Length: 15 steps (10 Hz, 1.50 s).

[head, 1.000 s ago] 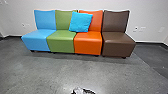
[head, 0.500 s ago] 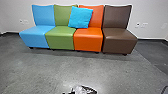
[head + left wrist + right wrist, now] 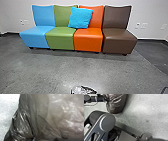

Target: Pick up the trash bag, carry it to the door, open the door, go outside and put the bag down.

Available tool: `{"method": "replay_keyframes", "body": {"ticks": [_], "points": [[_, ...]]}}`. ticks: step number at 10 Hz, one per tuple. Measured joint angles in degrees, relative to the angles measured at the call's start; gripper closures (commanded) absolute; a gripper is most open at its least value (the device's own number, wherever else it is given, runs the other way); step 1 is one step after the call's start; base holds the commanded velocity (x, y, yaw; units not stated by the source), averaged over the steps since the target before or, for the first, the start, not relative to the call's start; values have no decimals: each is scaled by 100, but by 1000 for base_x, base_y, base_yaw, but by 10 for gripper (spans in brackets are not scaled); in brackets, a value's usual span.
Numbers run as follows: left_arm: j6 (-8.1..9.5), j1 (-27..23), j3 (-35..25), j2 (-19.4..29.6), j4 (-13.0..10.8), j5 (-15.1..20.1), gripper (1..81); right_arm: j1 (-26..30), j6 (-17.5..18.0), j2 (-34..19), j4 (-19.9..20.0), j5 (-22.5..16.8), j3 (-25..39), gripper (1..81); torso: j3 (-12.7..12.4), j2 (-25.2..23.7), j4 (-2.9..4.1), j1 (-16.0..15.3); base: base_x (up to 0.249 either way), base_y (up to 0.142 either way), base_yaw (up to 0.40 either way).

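Task status: indoor stage, judged early to intermediate. The dark, shiny, translucent plastic trash bag (image 3: 83, 90) is at the bottom centre of the head frame, on the robot's near side. Across the upper part of that frame stands a row of blue, green, orange and brown armless seats (image 3: 88, 38), with a bright blue square cushion (image 3: 80, 17) at upper centre.

Pick-up: probably complete or in progress. In the right wrist view, the black left gripper (image 3: 109, 100) meets the bag; whether it is closed on the plastic cannot be determined. The state of the right gripper cannot be determined either. Whether the bag clears the grey concrete floor (image 3: 50, 72) is unclear.

Outstanding, as judged: carrying to the door, door opening, exit and bag placement outside.
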<state>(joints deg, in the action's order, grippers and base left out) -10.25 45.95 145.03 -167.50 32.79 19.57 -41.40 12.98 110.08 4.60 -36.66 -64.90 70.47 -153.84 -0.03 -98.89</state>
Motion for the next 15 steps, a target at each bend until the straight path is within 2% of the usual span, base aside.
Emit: {"method": "replay_keyframes", "body": {"ticks": [2, 3, 7, 11, 12, 15], "points": [[-2, 207, 105, -111, 0, -590, 10, -2, 2, 0, 0, -2, 0, 10, 0, -2, 0, 0, 0, 0, 0], [-16, 254, 260, -227, 0, -750, 10, -2, 2, 0, 0, 0, 0, 10, -2, -2, 0, 0, 0, 0, 0], [-44, 317, 987, -638, 0, -863, 10, -5, 0, -10, -5, 0, 18, 10, -6, -4, 0, 0, 0, 0, 0], [-88, 380, 1070, -681, 0, -1018, 10, -5, 0, -35, -11, -2, 33, 10, -13, -9, 0, 2, 0, 0, 0], [-41, 380, 1073, -681, -5, -1029, 811, -5, 0, -35, -11, -2, 33, 10, -13, -9, 0, 4, 0, 0, 0], [-24, 505, 1134, -646, -39, -1211, 811, -5, 0, -68, -17, -5, 44, 10, -13, -9, 0, 4, 0, 0, 0]]}}
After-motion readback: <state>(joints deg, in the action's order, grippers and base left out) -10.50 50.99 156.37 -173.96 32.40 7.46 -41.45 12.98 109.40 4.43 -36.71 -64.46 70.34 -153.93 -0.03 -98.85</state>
